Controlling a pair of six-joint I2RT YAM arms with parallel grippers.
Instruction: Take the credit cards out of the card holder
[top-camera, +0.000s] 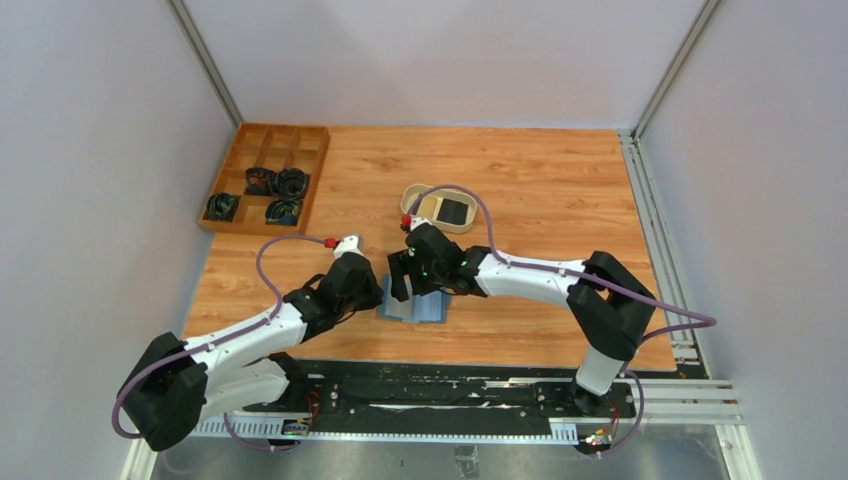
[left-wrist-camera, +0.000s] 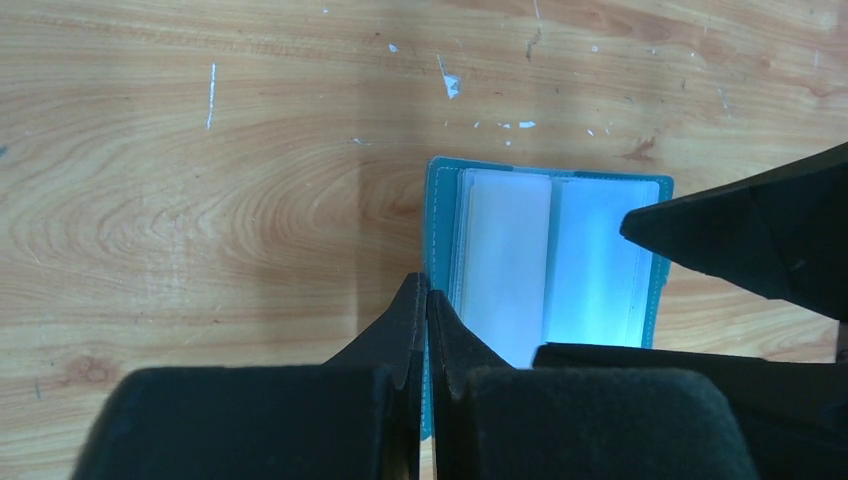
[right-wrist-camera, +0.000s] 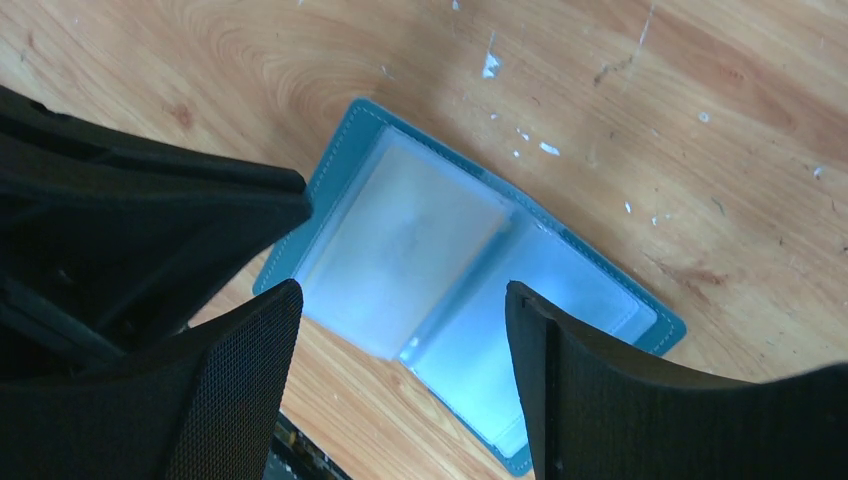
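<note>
Card holder (right-wrist-camera: 440, 250) open beneath wide right tool (right-wrist-camera: 402, 295); closed left tool (left-wrist-camera: 427, 290) at its edge.

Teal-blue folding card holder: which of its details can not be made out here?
Top view: teal-blue folding card holder half covered by the open right fingers, and small.
Left wrist view: its near edge hidden behind the shut left fingers.
Right wrist view: glare on its clear sleeves; their contents cannot be told.
</note>
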